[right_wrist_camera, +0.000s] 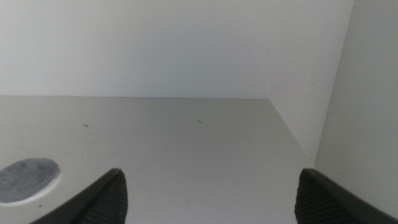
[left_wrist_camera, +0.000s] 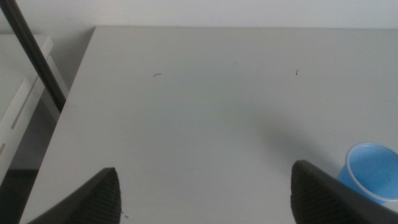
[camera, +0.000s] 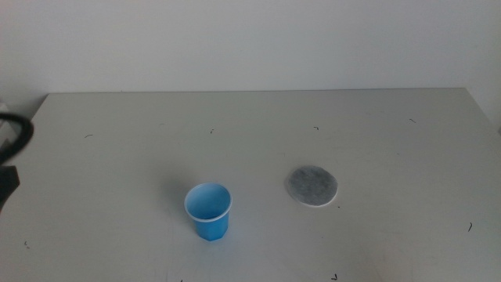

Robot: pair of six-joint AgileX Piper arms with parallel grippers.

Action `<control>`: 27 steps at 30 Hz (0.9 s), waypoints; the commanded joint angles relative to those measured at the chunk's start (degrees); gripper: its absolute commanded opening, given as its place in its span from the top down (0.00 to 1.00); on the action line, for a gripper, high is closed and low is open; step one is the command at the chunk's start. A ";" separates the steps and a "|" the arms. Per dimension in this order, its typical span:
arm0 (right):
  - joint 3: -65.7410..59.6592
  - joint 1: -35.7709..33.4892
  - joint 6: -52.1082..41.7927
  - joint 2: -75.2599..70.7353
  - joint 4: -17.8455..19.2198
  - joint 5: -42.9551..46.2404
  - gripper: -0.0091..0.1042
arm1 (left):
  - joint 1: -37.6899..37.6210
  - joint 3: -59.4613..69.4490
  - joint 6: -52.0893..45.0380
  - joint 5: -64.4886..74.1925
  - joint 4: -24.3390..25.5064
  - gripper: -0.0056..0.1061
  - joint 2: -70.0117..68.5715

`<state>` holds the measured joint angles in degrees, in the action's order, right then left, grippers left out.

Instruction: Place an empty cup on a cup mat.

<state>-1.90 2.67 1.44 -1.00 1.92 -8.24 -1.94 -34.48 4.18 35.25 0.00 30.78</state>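
Note:
The blue cup (camera: 208, 210) stands upright and empty on the table, left of centre and toward the front. The round grey cup mat (camera: 312, 186) lies flat to its right, a short gap away, with nothing on it. My left gripper (left_wrist_camera: 208, 202) is open and empty above the table's left part; the cup (left_wrist_camera: 373, 177) shows beside one of its jaws. Only a dark part of the left arm (camera: 9, 145) shows at the middle view's left edge. My right gripper (right_wrist_camera: 214, 202) is open and empty over the table's right part, and the mat (right_wrist_camera: 28, 179) shows off to one side.
The grey table (camera: 258, 133) has small dark specks. A white wall runs behind it. In the left wrist view a black cable (left_wrist_camera: 34, 53) and a white frame (left_wrist_camera: 22, 106) stand past the table's left edge. A wall (right_wrist_camera: 367, 99) stands close to the table's right edge.

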 commanded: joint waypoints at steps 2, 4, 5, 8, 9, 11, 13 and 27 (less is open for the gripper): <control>0.66 -0.11 -0.49 -1.10 0.52 4.47 0.09 | -0.88 -10.55 0.40 4.34 -1.35 0.01 7.99; 0.66 -0.11 -0.49 -1.10 0.52 4.47 0.09 | -3.36 -15.69 0.40 7.60 -1.39 0.01 12.21; 0.66 -0.11 -0.49 -1.10 0.52 4.47 0.09 | -4.75 -17.49 0.40 8.33 -1.39 0.01 13.81; 0.66 -0.11 -0.49 -1.10 0.52 4.47 0.09 | -9.64 -22.46 0.40 8.58 -1.19 0.01 19.13; 0.66 -0.11 -0.49 -1.10 0.52 4.47 0.09 | -11.00 -23.89 0.45 8.32 -1.19 0.01 21.44; 0.66 -0.11 -0.49 -1.10 0.52 4.47 0.09 | -13.15 -26.41 0.45 8.17 -1.19 0.01 24.98; 0.66 -0.11 -0.49 -1.10 0.52 4.47 0.09 | -14.83 -28.56 0.45 8.23 -2.20 0.01 29.00; 0.66 -0.11 -0.49 -1.10 0.52 4.47 0.09 | -18.10 -31.99 0.45 8.30 -14.25 0.01 47.12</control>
<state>-1.90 2.67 1.44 -1.00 1.92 -8.24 -19.70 -64.51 4.18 46.07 -12.04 78.60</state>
